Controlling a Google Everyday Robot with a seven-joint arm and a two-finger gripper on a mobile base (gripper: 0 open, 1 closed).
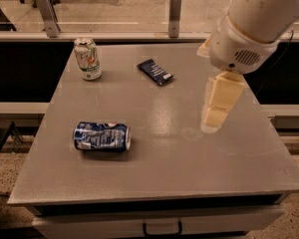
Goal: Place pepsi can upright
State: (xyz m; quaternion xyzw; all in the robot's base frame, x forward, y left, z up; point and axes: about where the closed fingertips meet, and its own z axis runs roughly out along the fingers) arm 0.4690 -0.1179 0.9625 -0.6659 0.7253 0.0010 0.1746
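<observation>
claw [215, 114]: above the counter's [154, 173] right side; it is fully open.
pepsi can [101, 136]: on its side toward the front-left corner, long axis along the front edge, well left of my claw.

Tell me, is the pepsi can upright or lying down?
Lying down: the pepsi can rests lengthwise on the table, silver end facing right. The gripper hangs apart, over the table's right side.
</observation>
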